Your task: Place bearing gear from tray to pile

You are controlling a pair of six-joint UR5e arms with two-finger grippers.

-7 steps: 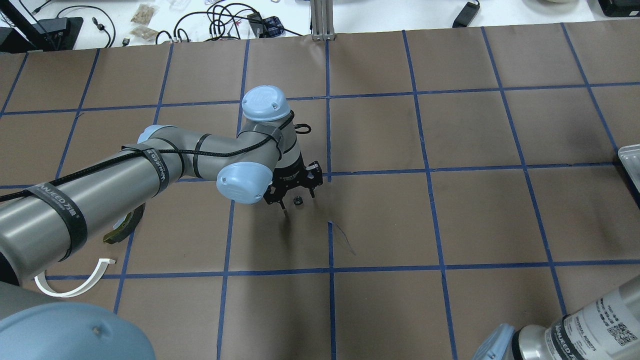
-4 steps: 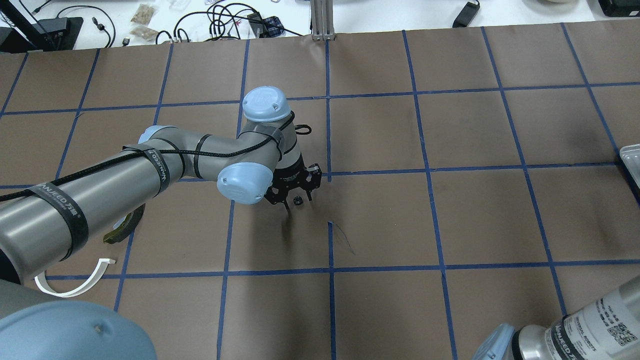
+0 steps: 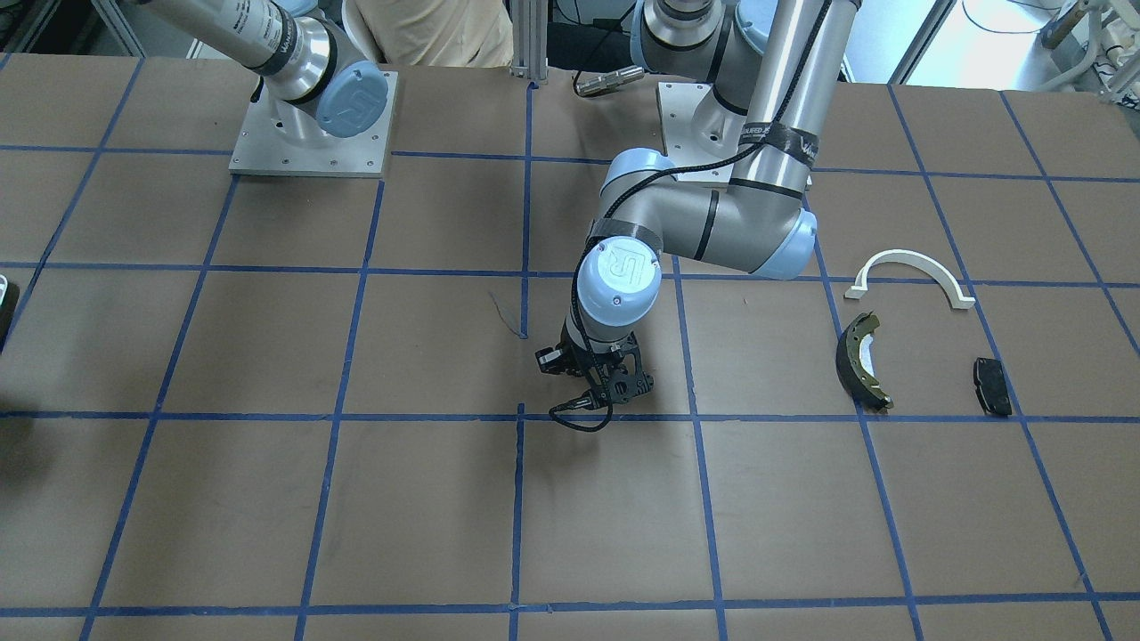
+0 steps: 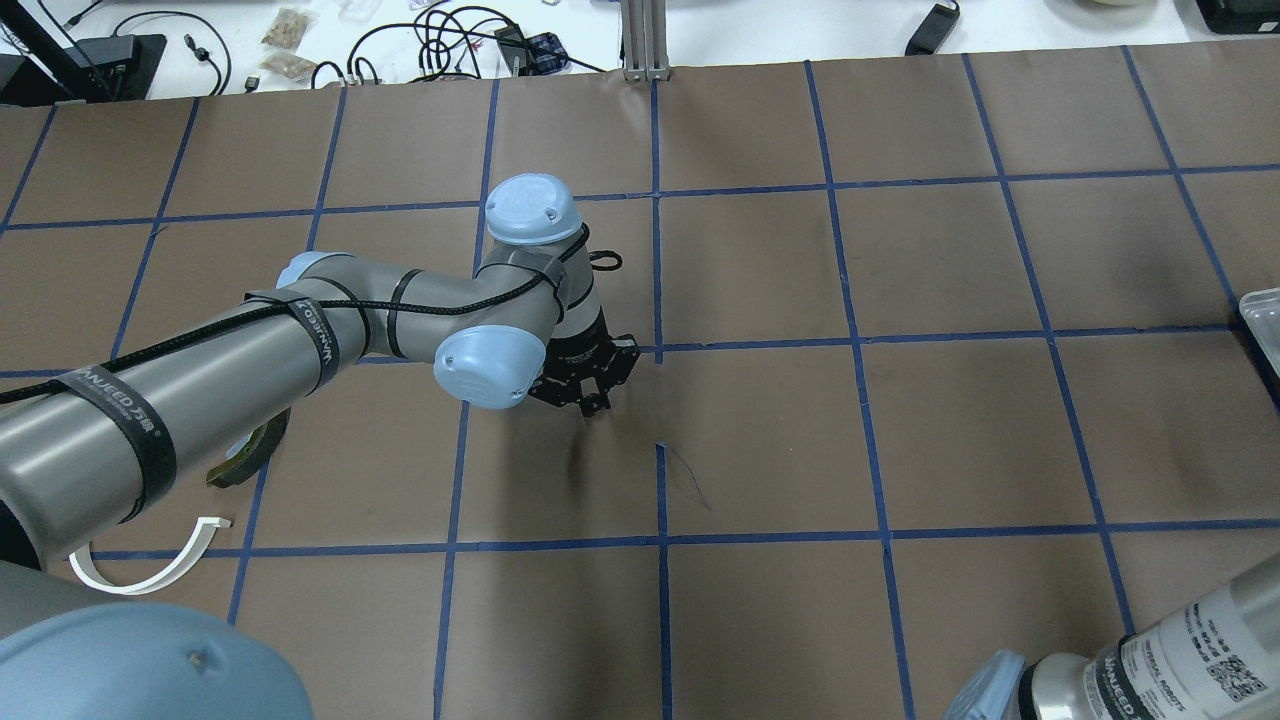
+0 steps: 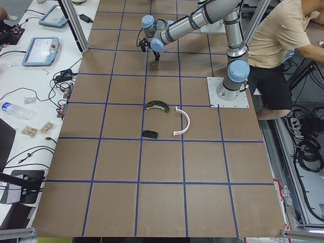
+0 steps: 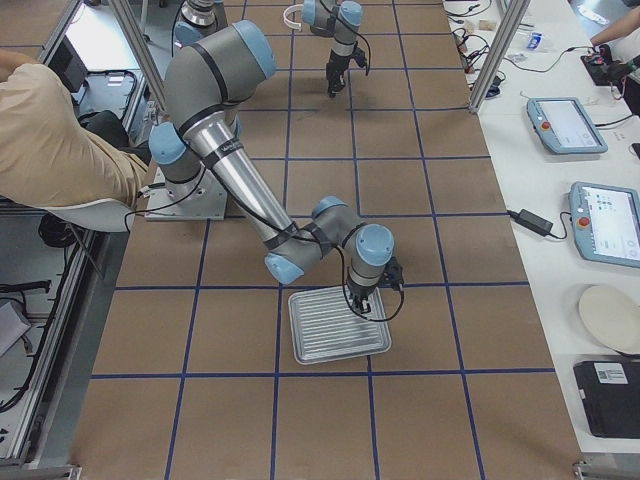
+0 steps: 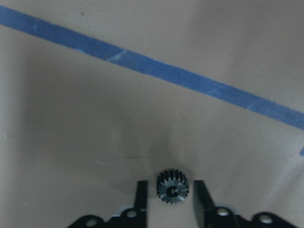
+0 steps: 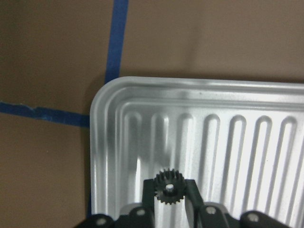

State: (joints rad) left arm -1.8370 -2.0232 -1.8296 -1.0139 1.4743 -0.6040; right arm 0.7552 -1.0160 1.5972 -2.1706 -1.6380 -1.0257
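My left gripper [image 4: 597,403] is at mid-table with its fingers closed in on a small black bearing gear [image 7: 172,186] that sits at the paper surface. My right gripper [image 8: 169,197] is shut on a second black gear [image 8: 168,187], low over a corner of the ribbed silver tray [image 8: 102,142], which also shows in the exterior right view [image 6: 330,345]. The pile lies to the left arm's side: an olive brake shoe [image 3: 857,361], a white arc [image 3: 908,264] and a black pad [image 3: 991,385].
Brown paper with a blue tape grid covers the table [image 4: 900,430]. Cables and small items lie beyond the far edge [image 4: 450,40]. A metal post [image 4: 645,40] stands at the far middle. A seated person [image 6: 60,140] is beside the robot base.
The left gripper's fingers were spread wide around the gear and have closed in on it. The left arm has hardly moved.
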